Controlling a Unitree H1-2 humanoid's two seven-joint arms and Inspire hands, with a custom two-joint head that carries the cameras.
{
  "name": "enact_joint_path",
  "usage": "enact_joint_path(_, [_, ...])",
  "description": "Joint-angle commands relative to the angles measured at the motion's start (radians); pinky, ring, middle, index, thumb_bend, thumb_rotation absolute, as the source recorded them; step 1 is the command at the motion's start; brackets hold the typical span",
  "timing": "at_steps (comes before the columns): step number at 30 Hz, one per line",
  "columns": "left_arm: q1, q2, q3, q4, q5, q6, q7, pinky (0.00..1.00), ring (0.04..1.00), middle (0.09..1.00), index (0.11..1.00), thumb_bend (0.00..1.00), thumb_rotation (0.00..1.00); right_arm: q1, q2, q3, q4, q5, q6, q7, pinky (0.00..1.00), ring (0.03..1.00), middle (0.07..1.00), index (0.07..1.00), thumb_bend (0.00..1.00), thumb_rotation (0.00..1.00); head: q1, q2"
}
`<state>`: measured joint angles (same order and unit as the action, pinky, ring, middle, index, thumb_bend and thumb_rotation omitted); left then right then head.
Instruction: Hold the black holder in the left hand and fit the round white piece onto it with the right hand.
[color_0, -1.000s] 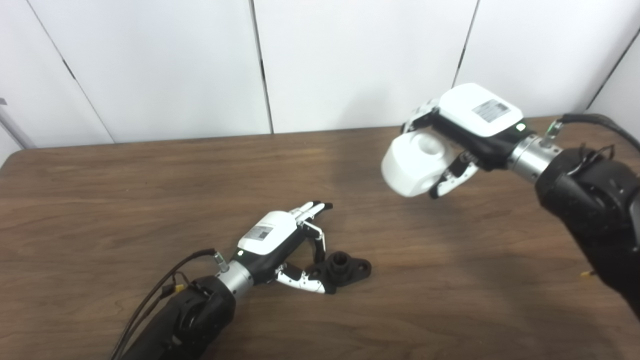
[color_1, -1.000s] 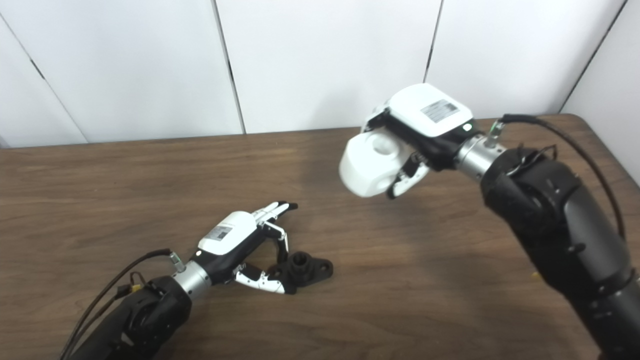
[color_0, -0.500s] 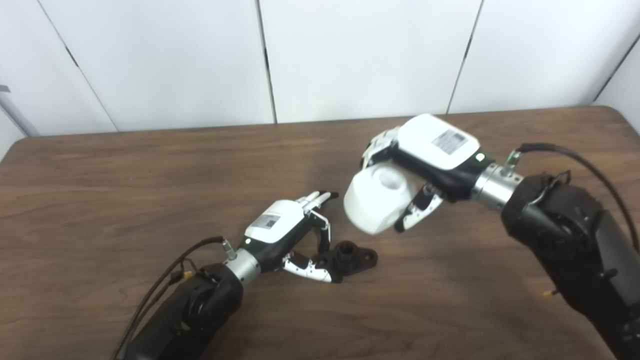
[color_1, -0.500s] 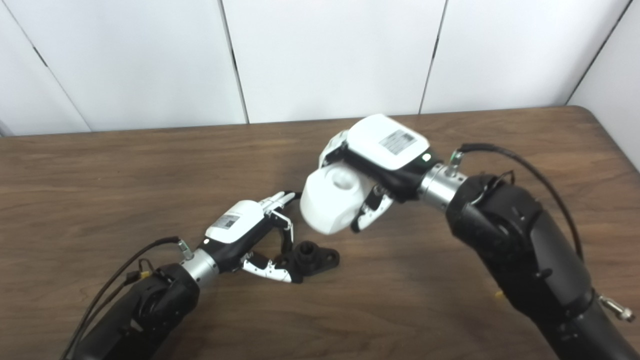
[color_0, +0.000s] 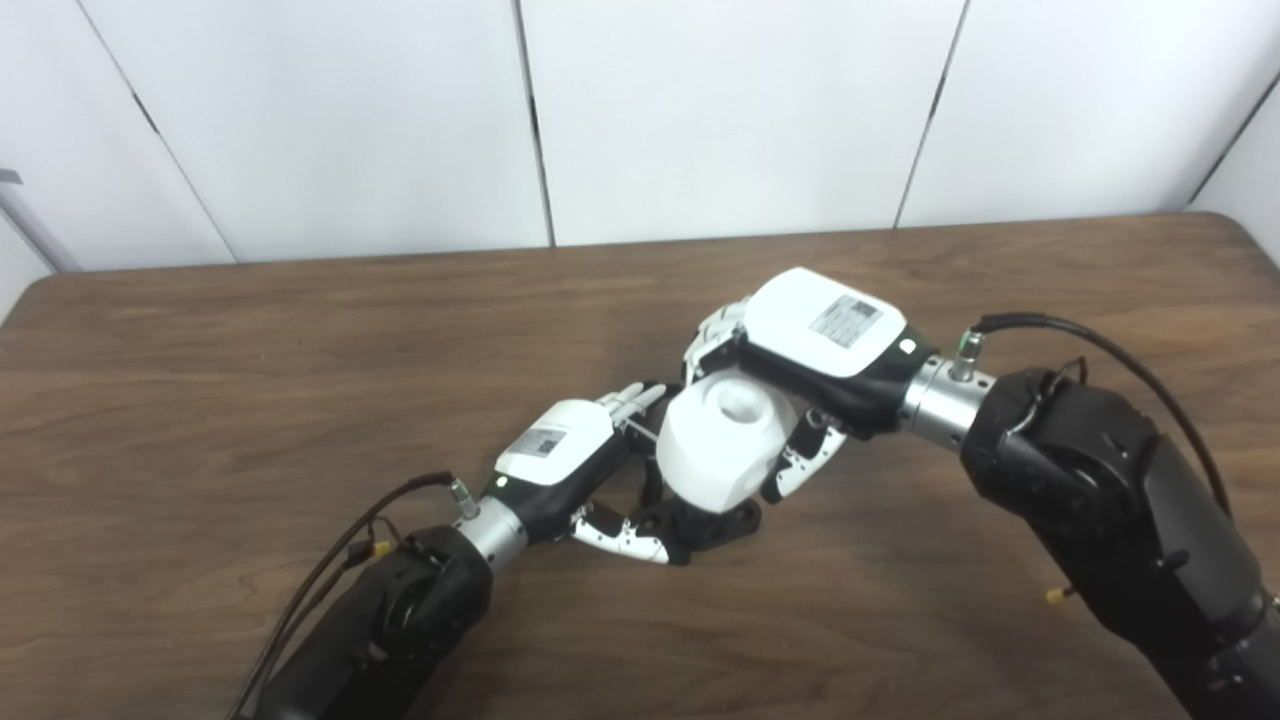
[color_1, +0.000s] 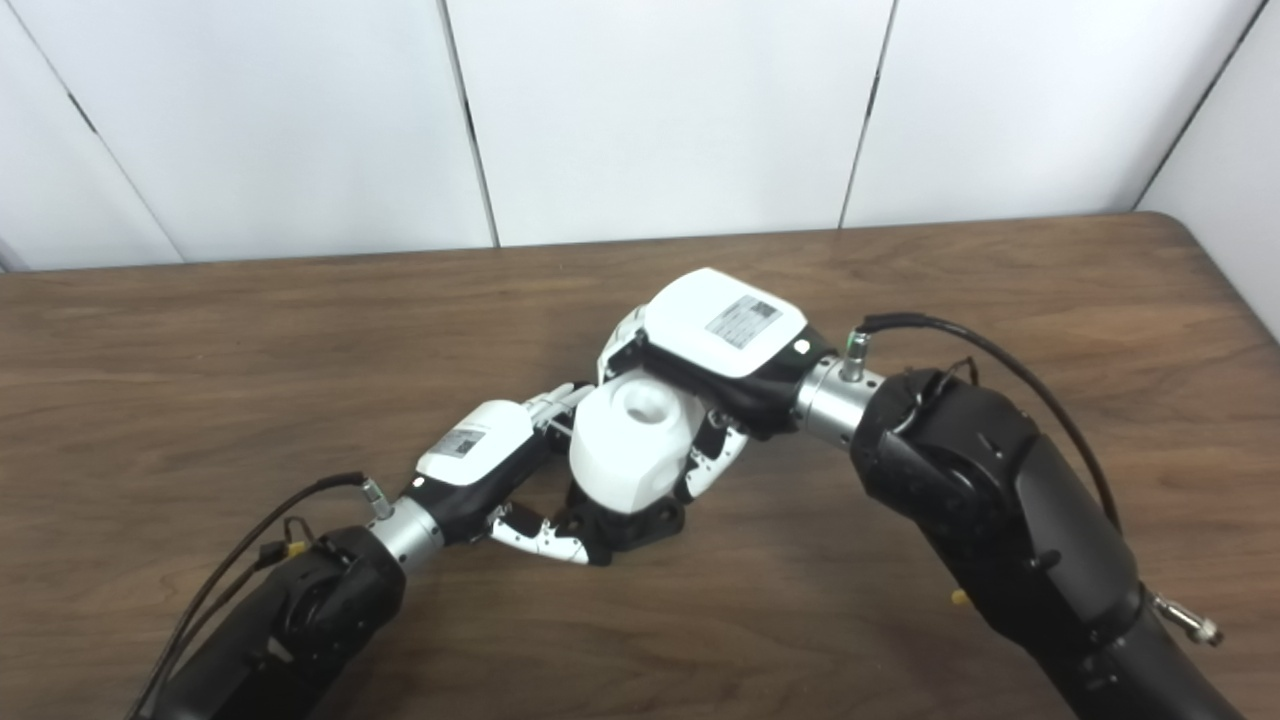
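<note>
Change: you are bringing the right hand (color_0: 815, 345) down and leftward from its high position near the far right — it is now sitting directly over the holder (color_0: 715, 525), where a second ago it was well apart from it.
Piece: the white piece (color_0: 722, 448) is travelling with that hand and is now covering most of the holder; only the holder's base flange is showing beneath it on the table (color_0: 200, 380).
Meaning: you are moving from approach into the fitting step. Whether the piece is already touching the holder's post, or hanging just above it, I cannot tell — the piece is hiding the joint in both views.
Right hand: fingers are clamped around the piece, thumb on the near side, the recess in the piece facing up.
Left hand: the left hand (color_0: 560, 460) is resting low at the table, fingers partly curled, thumb and a fingertip pinching the holder's left end, and is keeping it on the surface, not lifted.
</note>
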<state>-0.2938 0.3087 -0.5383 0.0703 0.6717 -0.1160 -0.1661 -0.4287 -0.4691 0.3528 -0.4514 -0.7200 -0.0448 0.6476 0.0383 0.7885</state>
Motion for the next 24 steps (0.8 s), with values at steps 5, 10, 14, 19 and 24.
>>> enact_joint_path(5, [0.031, -0.003, -0.048, 0.049, 0.051, 0.025, -0.069, 0.94, 1.000, 0.985, 0.487, 0.52, 0.07, -0.044, -0.005, -0.009, -0.011, 0.009, -0.035, 0.005, 0.74, 0.786, 0.712, 0.480, 0.53, 0.14, 0.002, 0.001])
enact_joint_path(10, [0.034, -0.002, -0.046, 0.045, 0.047, 0.023, -0.069, 0.95, 1.000, 0.985, 0.488, 0.52, 0.07, -0.043, 0.000, -0.008, 0.005, 0.009, -0.049, -0.002, 0.74, 0.782, 0.709, 0.480, 0.53, 0.14, 0.002, 0.004])
enact_joint_path(14, [0.036, -0.001, -0.048, 0.035, 0.052, 0.029, -0.074, 0.95, 1.000, 0.987, 0.488, 0.52, 0.07, -0.042, 0.009, -0.008, 0.026, 0.008, -0.072, -0.016, 0.73, 0.776, 0.706, 0.480, 0.53, 0.14, 0.007, 0.006])
enact_joint_path(19, [0.039, 0.001, -0.051, 0.022, 0.053, 0.042, -0.085, 0.96, 1.000, 0.985, 0.487, 0.52, 0.07, -0.041, 0.025, -0.008, 0.052, -0.018, -0.098, -0.044, 0.75, 0.772, 0.705, 0.480, 0.53, 0.14, 0.005, 0.008])
enact_joint_path(24, [0.040, 0.003, -0.058, 0.017, 0.059, 0.045, -0.081, 0.95, 1.000, 0.981, 0.487, 0.52, 0.07, -0.047, 0.045, -0.009, 0.077, -0.039, -0.115, -0.069, 0.76, 0.781, 0.713, 0.481, 0.53, 0.14, 0.008, 0.010])
